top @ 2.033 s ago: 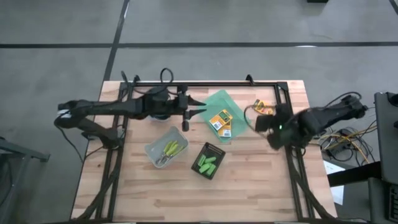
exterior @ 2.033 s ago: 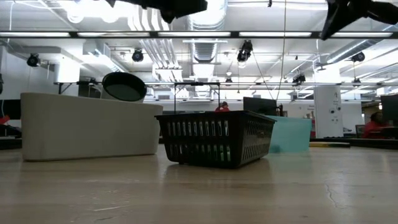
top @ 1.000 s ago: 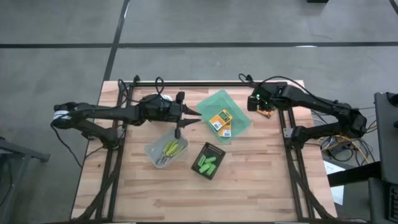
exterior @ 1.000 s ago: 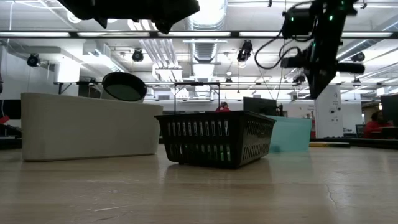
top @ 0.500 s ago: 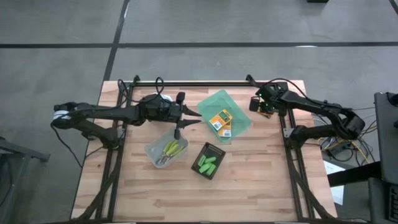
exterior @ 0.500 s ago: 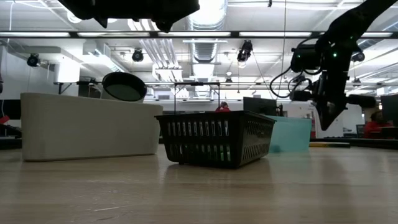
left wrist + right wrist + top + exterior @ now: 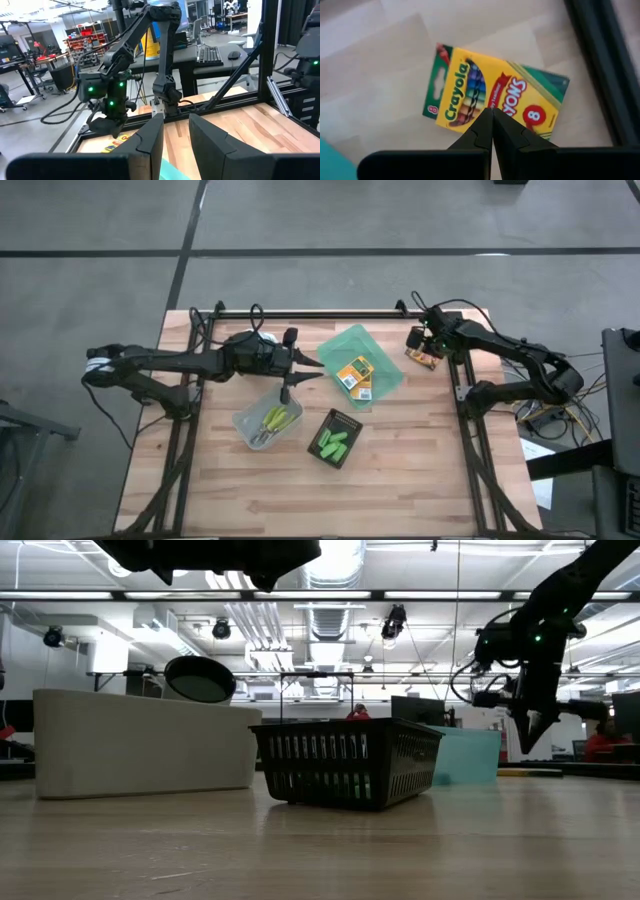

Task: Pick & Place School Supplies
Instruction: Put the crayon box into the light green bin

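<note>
Right gripper low over a crayon box near the far right edge of the tabletop, at about 2 o'clock from the middle. Fingers pressed together, holding nothing, tips just above the box. Black frame rail just beside the box, so little room on that side.

Left gripper high at about 11 o'clock, close to the green tray. Fingers a little apart, nothing between them.

Two more crayon boxes in the tray. Scissors in the clear bin. Green sticks in the black basket. Lots of bare wood along the near edge.
</note>
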Tool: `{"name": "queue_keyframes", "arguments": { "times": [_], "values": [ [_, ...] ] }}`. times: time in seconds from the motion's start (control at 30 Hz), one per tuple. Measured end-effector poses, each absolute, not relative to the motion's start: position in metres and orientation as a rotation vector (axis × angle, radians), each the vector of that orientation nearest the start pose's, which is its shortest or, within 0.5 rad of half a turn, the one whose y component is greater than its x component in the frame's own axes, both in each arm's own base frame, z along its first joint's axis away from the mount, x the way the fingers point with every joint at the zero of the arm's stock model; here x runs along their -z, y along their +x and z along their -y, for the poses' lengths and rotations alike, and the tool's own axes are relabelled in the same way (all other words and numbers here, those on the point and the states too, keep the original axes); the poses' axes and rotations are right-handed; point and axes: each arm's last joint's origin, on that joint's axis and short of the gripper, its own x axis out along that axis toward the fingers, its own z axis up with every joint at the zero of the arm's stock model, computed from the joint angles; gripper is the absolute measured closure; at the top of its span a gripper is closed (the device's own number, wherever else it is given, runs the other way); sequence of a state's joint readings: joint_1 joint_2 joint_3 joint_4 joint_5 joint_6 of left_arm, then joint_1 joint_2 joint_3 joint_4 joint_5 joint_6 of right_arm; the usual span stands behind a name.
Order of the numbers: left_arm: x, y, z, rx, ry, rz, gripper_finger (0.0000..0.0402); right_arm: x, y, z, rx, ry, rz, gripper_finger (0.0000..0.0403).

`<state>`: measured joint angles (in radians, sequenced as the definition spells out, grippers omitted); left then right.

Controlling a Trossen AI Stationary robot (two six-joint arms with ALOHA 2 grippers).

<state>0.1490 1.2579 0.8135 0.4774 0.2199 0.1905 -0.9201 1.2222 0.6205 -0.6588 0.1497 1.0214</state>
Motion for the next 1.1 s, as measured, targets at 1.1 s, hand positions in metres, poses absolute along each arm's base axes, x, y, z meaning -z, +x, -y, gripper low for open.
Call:
{"name": "queue_keyframes", "arguments": {
  "times": [1.1],
  "values": [
    [-0.306, 0.28, -0.036, 0.045, 0.191, 0.029, 0.0303, -0.147, 0.135, 0.151, 1.272, 1.404, -1.196, 0.0394]
  ]
}}
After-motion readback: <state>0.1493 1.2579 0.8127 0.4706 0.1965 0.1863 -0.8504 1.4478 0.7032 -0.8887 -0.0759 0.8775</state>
